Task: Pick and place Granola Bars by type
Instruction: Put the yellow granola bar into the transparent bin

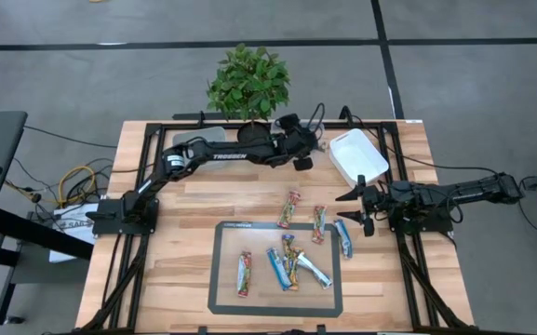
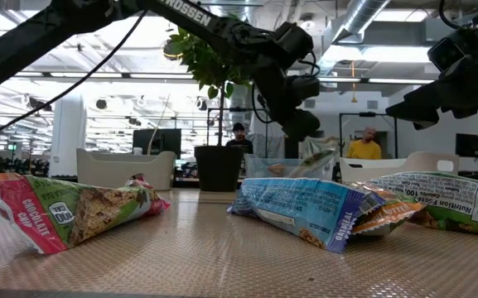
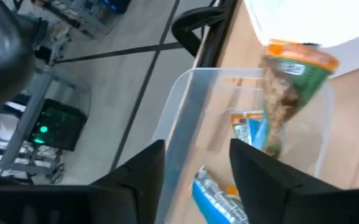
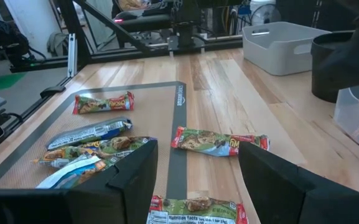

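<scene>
Over clear tub (image 3: 185, 106) | left tool (image 3: 195, 180) wide, bar (image 3: 285, 93) loose | right tool (image 4: 195, 180) wide

My fingers (image 3: 254, 186) are matt black plastic, smooth-faced. Past them sits a clear plastic tub (image 3: 185, 112), glossy and see-through, with a shiny foil-wrapped bar (image 3: 285, 93) tipped into it. The granola bars (image 1: 291, 261) wear crinkled glossy wrappers. They lie on a dark-edged mat (image 1: 226, 298) with a finely textured matt surface, over a table (image 1: 184, 223) of pale, smooth wooden planks. The white tub (image 1: 356, 154) looks like matt plastic.
</scene>
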`<state>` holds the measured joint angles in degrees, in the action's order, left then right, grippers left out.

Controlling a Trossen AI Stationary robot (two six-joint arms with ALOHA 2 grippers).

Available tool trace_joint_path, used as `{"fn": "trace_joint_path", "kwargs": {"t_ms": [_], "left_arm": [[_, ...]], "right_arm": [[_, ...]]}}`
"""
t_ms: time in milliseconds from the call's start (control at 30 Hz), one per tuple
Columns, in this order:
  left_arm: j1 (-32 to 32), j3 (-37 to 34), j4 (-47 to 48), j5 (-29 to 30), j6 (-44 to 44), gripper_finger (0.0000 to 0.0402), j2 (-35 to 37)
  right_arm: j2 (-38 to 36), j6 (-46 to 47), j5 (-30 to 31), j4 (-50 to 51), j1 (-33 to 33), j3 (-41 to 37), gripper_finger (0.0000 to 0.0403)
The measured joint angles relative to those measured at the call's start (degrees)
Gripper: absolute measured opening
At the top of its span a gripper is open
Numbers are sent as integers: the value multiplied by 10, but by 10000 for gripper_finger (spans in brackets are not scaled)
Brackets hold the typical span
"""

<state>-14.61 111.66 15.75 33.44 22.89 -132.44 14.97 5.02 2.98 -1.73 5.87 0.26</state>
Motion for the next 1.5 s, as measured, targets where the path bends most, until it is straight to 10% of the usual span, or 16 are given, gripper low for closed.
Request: {"fn": "trace_joint_path", "kwargs": {"t_ms": [633,1067,1500], "left_arm": [[81,1,44,-77,50,204,30],[191,-4,238,-165,-159,204,52],[291,-9,292,-162,-179,204,52]], "right_arm": [[0,0,0,0,0,0,219],[0,0,0,0,0,0,219],[0,0,0,0,0,0,219]]}}
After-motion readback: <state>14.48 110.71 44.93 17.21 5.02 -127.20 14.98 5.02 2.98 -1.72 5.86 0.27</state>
